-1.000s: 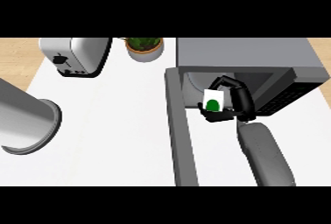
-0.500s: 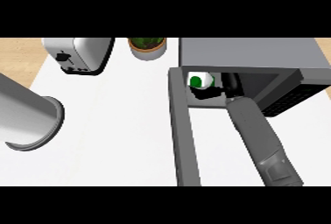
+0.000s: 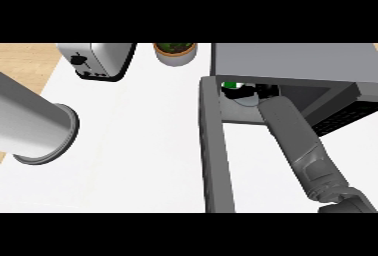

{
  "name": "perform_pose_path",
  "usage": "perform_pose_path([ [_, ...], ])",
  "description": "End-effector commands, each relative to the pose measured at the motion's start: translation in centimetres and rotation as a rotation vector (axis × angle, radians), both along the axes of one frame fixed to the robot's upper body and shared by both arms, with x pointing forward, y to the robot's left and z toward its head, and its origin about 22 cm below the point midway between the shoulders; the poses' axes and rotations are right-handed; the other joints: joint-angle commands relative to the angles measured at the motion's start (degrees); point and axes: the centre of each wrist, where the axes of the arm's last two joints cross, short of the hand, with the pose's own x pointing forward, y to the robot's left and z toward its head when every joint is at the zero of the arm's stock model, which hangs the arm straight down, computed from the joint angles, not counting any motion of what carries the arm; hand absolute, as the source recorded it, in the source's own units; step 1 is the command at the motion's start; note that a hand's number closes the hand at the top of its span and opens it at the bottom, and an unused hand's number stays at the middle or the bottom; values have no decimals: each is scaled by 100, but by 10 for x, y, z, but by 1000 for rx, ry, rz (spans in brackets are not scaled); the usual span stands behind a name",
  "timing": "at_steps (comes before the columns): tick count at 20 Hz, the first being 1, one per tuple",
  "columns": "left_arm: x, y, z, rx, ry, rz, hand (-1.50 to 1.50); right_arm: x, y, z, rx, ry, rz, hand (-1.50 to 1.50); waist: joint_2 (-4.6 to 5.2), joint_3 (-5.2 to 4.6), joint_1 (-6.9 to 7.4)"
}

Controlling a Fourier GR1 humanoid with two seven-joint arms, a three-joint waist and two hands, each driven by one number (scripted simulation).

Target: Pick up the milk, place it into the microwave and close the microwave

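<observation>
I am pushing the right forearm deeper into the open microwave (image 3: 291, 60) than a moment ago, and the milk (image 3: 233, 89) is now sitting just inside the cavity mouth at its left, where half a second ago it was only at the threshold and a second ago was at the mouth, in front of the dark interior. The right hand (image 3: 260, 91) is showing only as a dark shape beside the carton, so I cannot tell whether its fingers are pinching the carton or easing off. I judge the placing nearly done; release and closing the door (image 3: 214, 150), standing open toward me, are remaining. A grey cylinder is standing at the left.
</observation>
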Motion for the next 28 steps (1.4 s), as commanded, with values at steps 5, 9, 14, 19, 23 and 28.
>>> perform_pose_path([
  [5,9,-6,-4,-13,-13,-25,-150,13,-29,19,-154,-150,-176,150,116,-23,225],
  [9,15,-7,2,8,-30,-42,-150,20,-40,34,-222,-187,-177,150,142,-15,273],
  [14,22,-3,-2,2,-19,-52,-150,13,-59,19,-322,-154,-247,150,208,-16,367],
  [19,27,-2,-6,1,-11,-59,-150,-1,-92,-2,-407,-56,-576,-150,292,-49,405],
  [23,32,8,-4,50,11,-21,-150,7,-64,6,-424,-130,-414,-150,232,-9,402],
  [28,35,4,-6,61,24,-53,-150,11,-63,14,-391,-146,-329,-150,218,0,419],
])
